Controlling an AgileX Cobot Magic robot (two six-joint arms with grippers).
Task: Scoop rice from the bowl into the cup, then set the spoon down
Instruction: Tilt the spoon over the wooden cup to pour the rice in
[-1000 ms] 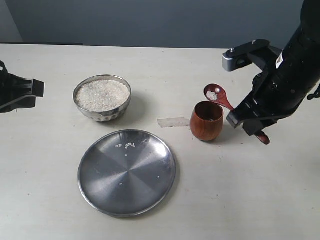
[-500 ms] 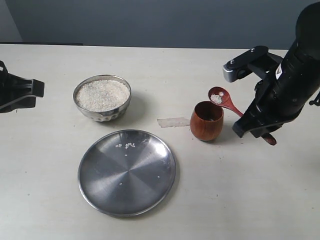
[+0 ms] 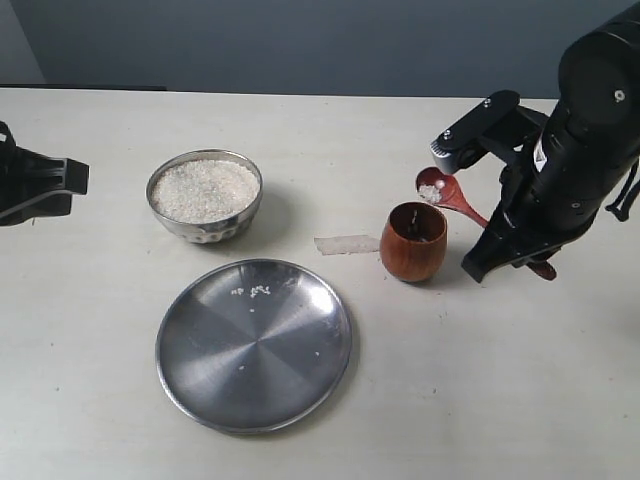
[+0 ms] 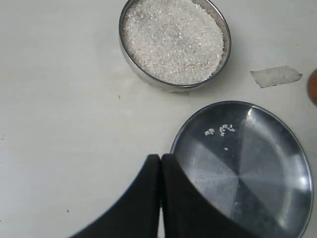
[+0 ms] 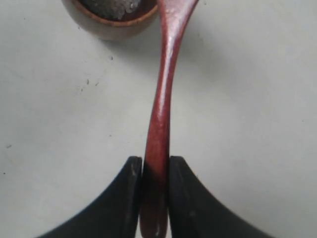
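First, exterior view, right claw (image 3: 513, 263): clenched on the handle of the spoon (image 3: 446, 193), well above the right side of the surface (image 3: 450, 400).
Exterior view, spoon: oval end lies just past the rim of the cup (image 3: 413, 243) on its right, with a little rice (image 3: 432, 192) in it.
Exterior view, hidden: the arm covers the middle of the handle; only its tip shows beside the claw. What lies inside the cup is too dark to make out.
Exterior view, left claw (image 3: 70, 180): at the left edge, well apart from the bowl (image 3: 205, 232); how wide it stands I cannot tell here.
Exterior view, rest: bowl full of rice; plate (image 3: 253, 350) in front of it with a few stray grains (image 3: 258, 291); a scrap of tape (image 3: 346, 244) between bowl and cup.
Left wrist view, left claw (image 4: 160, 161): fingers pressed together, holding nothing, over the edge of the plate (image 4: 247, 183).
Left wrist view, bowl (image 4: 163, 85): rice (image 4: 173, 39) up to the rim; the frame cuts off its far rim.
Left wrist view, cup (image 4: 314, 87): only a brown sliver at the frame edge, near the tape (image 4: 276, 76).
Right wrist view, right claw (image 5: 156, 163): both fingers tight against the spoon (image 5: 161, 99), near the end of the handle.
Right wrist view, cup (image 5: 111, 27): just beside the handle, rice (image 5: 111, 7) inside.
Right wrist view, cut off: the spoon's oval end and most of the cup run out of frame.
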